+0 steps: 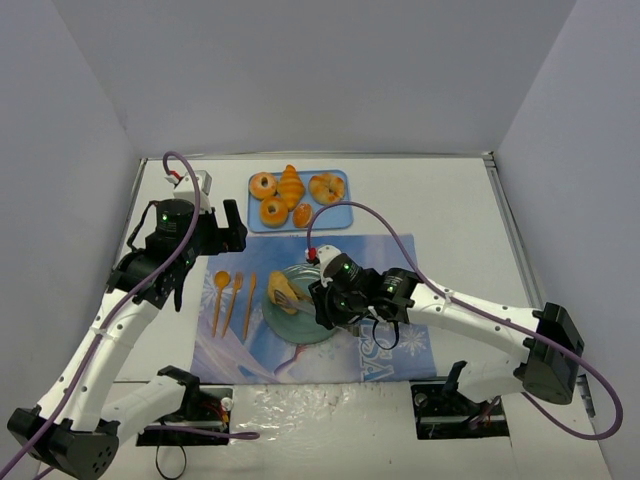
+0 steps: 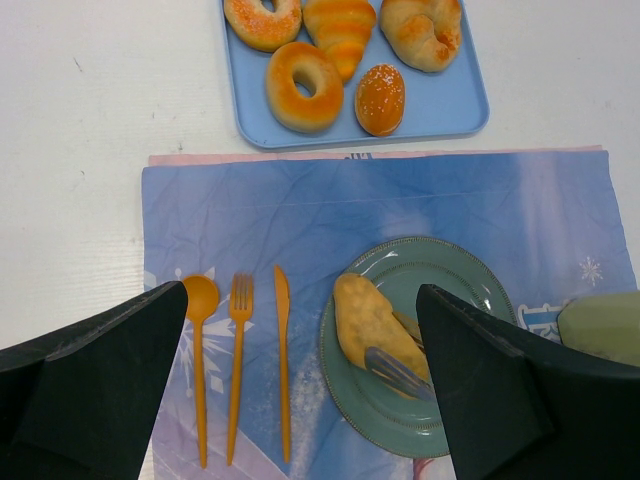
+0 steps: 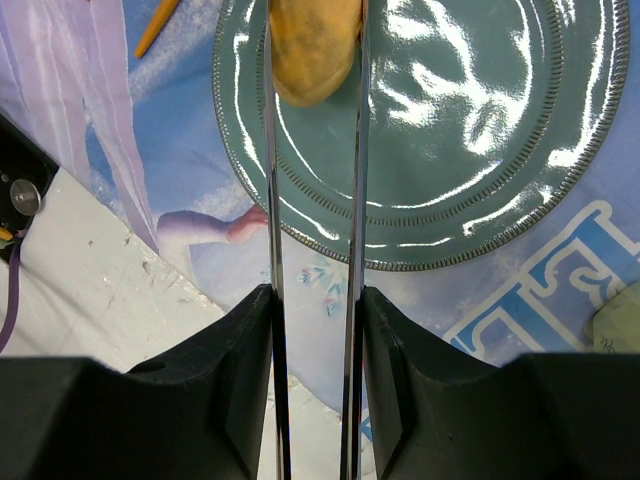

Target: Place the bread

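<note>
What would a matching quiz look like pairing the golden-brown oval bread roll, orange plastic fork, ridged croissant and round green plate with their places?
1. golden-brown oval bread roll
2. orange plastic fork
3. ridged croissant
4. round green plate

A. on the blue tray
B. between orange spoon and orange knife
C. middle of the blue placemat
D. held by the right gripper

Pairs: 1-D, 2-B, 3-A, 4-C
</note>
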Available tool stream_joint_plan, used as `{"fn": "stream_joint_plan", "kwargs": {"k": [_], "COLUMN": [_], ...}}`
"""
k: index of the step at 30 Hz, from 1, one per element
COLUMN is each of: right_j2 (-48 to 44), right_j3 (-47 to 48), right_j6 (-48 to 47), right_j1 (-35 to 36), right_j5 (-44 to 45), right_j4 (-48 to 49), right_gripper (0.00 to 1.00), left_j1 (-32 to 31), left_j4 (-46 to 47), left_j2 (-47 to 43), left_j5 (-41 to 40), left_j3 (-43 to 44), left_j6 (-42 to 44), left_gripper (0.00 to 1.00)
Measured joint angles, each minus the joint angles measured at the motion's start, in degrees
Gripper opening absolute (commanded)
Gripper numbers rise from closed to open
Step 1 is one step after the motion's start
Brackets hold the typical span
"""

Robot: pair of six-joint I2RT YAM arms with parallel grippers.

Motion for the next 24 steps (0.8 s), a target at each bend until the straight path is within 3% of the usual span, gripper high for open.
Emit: {"fn": "stream_joint_plan", "kwargs": {"k": [8,14,24], "right_j2": [1.4,1.6,1.6], "right_j3": [0.0,0.0,0.0], "right_j6": [0.5,1.2,1.3], "right_j1": [1.8,2.1,2.2], "right_j5": [1.6,2.2,3.3], "right_j4": [0.2,0.2,0.6], "right_gripper": [0.38,0.48,0.49], "left_j1": [0.0,0.0,0.0], "left_j4": [0.0,0.0,0.0], "left_j2": [0.0,0.0,0.0], "left_j5": [0.0,0.0,0.0], "left_j3": [0.0,0.0,0.0], "left_j6": [0.0,0.0,0.0], "left_gripper": [0.97,0.97,0.97]}}
